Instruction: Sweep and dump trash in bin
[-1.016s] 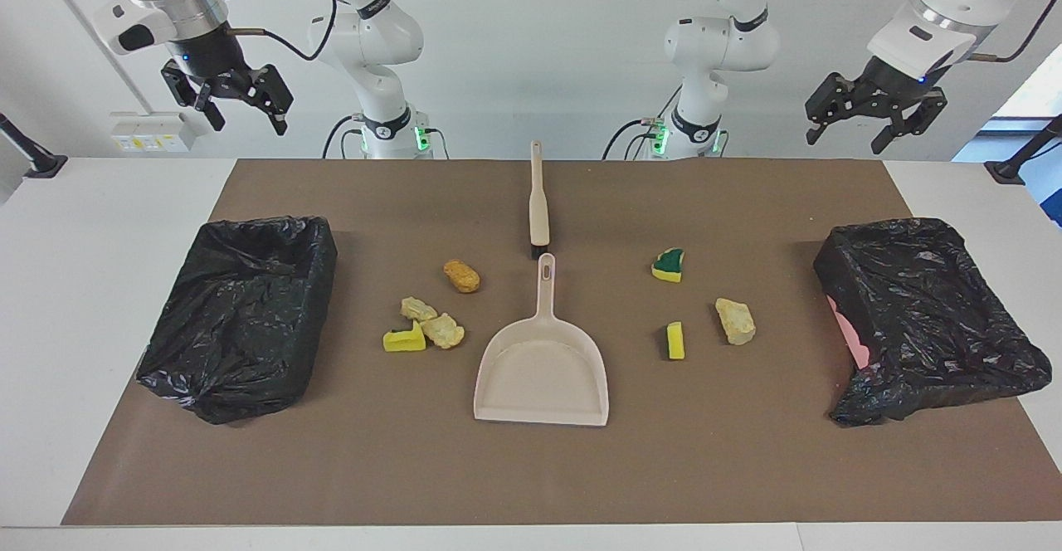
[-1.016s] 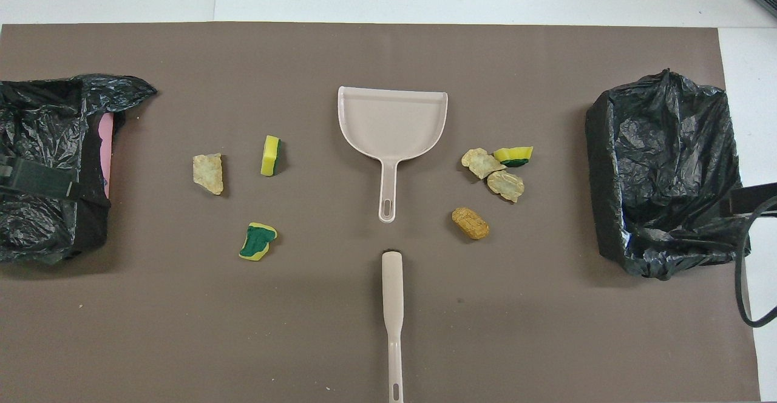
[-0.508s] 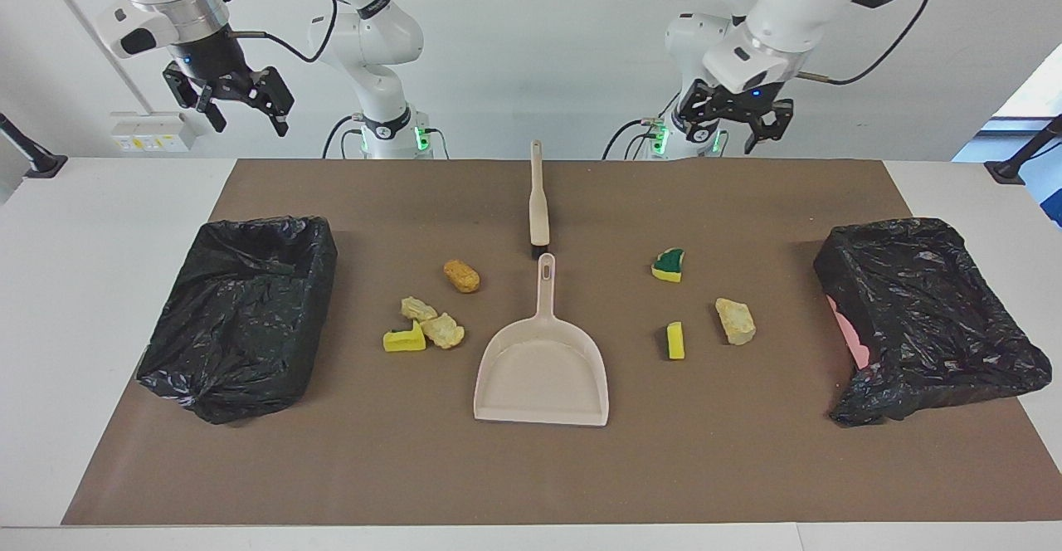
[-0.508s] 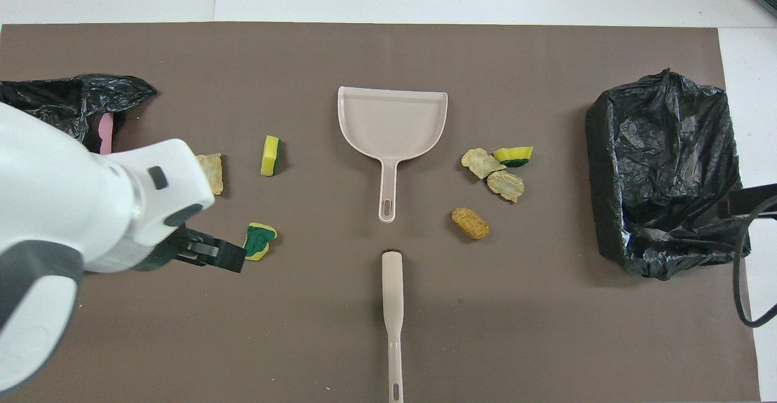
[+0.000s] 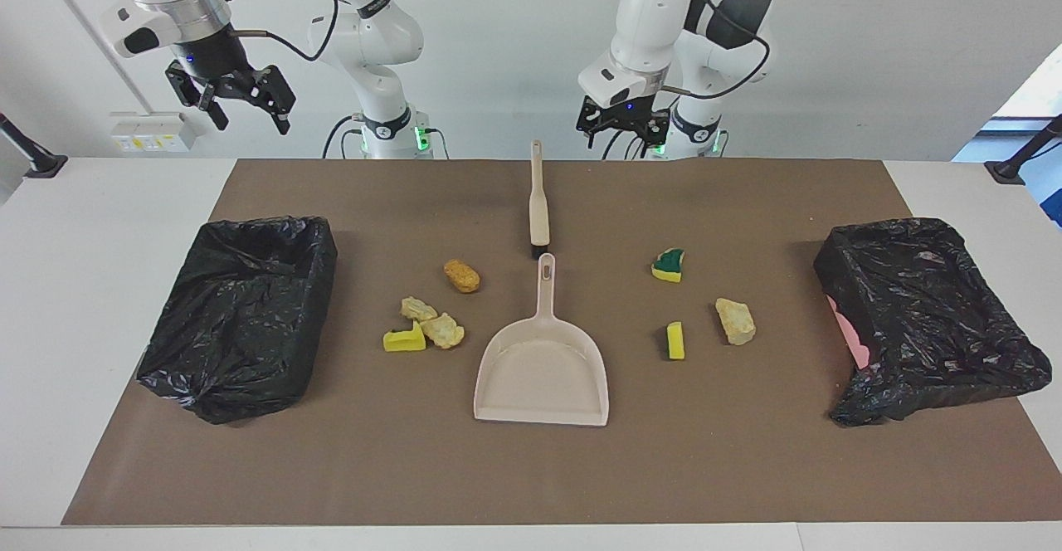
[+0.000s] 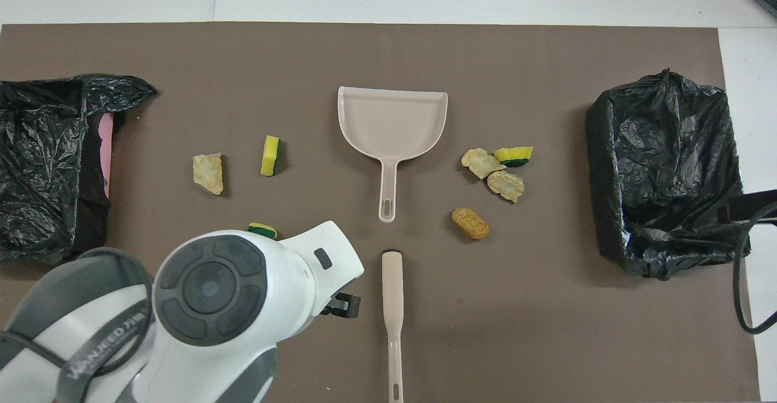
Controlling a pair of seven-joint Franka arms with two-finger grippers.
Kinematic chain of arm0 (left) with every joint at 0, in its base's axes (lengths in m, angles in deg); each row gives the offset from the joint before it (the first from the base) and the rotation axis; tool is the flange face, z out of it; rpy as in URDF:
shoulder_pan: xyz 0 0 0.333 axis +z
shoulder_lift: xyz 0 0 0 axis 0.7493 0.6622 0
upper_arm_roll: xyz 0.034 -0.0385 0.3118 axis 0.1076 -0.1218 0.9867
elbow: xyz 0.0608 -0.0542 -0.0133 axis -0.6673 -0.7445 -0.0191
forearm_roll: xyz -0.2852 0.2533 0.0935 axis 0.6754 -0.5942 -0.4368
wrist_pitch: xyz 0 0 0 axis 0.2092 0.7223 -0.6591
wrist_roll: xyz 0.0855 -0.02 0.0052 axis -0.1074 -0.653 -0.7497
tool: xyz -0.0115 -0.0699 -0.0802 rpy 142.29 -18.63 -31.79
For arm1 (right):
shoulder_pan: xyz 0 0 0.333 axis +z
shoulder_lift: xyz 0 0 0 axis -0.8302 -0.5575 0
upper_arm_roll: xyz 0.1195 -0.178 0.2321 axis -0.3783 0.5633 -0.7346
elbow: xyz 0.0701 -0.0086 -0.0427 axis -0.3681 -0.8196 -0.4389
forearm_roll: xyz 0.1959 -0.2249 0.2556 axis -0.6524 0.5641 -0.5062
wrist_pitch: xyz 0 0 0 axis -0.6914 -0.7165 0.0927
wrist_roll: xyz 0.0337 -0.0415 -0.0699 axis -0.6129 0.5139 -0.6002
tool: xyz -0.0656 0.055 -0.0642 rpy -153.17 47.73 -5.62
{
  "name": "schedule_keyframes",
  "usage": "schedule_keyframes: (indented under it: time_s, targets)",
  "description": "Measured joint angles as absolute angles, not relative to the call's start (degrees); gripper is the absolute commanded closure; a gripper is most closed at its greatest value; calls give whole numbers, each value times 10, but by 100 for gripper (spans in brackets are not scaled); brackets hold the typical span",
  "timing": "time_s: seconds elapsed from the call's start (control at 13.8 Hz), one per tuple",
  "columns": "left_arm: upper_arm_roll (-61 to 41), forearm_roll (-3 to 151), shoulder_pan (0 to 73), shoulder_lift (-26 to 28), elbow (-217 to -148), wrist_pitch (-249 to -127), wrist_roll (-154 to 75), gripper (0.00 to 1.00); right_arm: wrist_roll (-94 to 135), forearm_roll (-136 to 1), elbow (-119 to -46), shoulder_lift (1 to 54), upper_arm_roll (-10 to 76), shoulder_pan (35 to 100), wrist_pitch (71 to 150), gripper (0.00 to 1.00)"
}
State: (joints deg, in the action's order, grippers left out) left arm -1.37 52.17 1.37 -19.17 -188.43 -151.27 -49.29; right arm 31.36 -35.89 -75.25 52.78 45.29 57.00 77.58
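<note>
A beige dustpan (image 5: 541, 368) lies mid-mat, also in the overhead view (image 6: 393, 118). A beige brush (image 5: 538, 202) lies nearer the robots, in line with its handle (image 6: 393, 306). Trash lies on both sides. An orange-brown lump (image 5: 461, 275), two beige chunks (image 5: 443, 331) and a yellow sponge piece (image 5: 404, 339) lie toward the right arm's end. A green-topped sponge (image 5: 668, 265), a yellow sponge (image 5: 676, 340) and a beige chunk (image 5: 736, 320) lie toward the left arm's end. My left gripper (image 5: 623, 129) is open, raised beside the brush's handle end. My right gripper (image 5: 249, 115) is open, high up, waiting.
Two bins lined with black bags stand on the brown mat (image 5: 531, 476), one at the right arm's end (image 5: 245, 310) and one at the left arm's end (image 5: 929, 319). In the overhead view my left arm (image 6: 212, 287) covers most of the green-topped sponge (image 6: 262, 229).
My left arm has swung in from its end of the table to the middle, and its gripper has come down near the brush handle. The right arm has barely moved. Nothing on the mat moved.
</note>
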Motion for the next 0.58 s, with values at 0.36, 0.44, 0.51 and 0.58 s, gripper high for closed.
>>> schedule_keyframes:
  time_s: [0.36,0.44,0.51,0.58]
  targets:
    - [-14,523,-99,-165,-1973,-1640,-628,0,314,-359,-758,530,453,570,775,0]
    - [-14,524,-120,-147,-1979,-1668,-655,0,314,-359,-759,530,453,570,774,0]
    - [-15,524,-136,-130,-1984,-1691,-670,0,314,-359,-760,530,453,570,773,0]
    - [-15,525,-147,-115,-1989,-1713,-678,0,314,-359,-761,530,453,570,772,0]
